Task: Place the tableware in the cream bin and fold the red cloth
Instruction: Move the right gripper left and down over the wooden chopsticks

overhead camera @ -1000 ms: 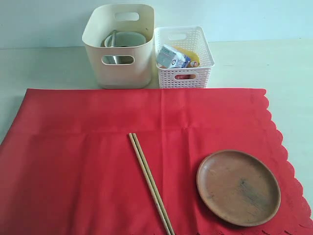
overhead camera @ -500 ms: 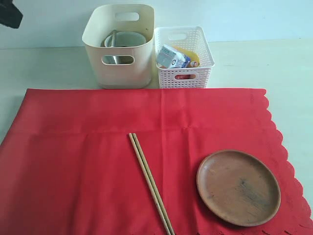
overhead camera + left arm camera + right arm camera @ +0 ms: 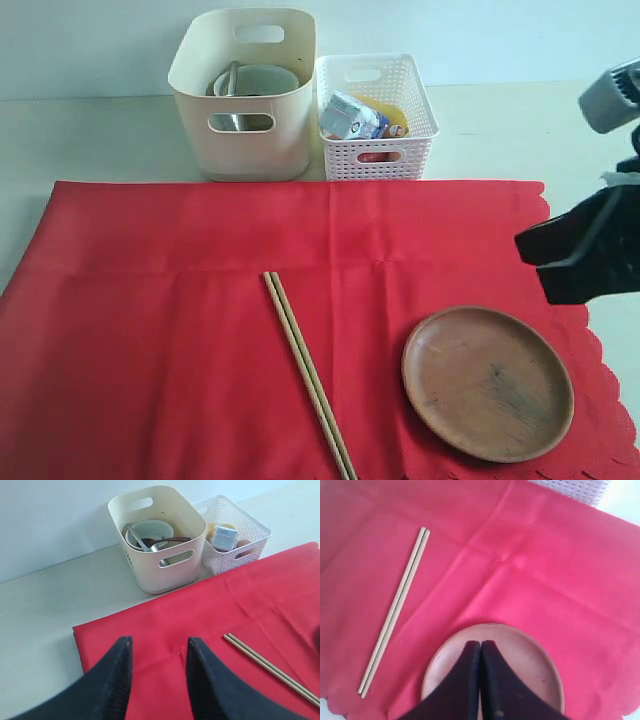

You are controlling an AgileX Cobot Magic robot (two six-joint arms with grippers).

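Two pieces of tableware lie out on the red cloth in the exterior view: the pair of wooden chopsticks near the middle, slanting toward the near edge, and the round brown wooden plate to their right, apart from them. Beyond the cloth's far edge stands the cream bin with the white bowl inside it, and just beside it on the right is a white lattice basket holding a small milk carton. The right gripper hangs at the right edge above the cloth's scalloped side, just beyond the plate; how its jaws stand cannot be told from here. In the left wrist view, the left gripper hovers over the cloth near one of its corners, jaws apart with nothing between them; ahead, the bin shows the bowl, a dark wooden spoon and a grey metal handle leaning in the bowl. In the right wrist view, the right gripper's jaws are pressed together and empty, their tips above the plate, with the chopsticks lying off to one side on the cloth.
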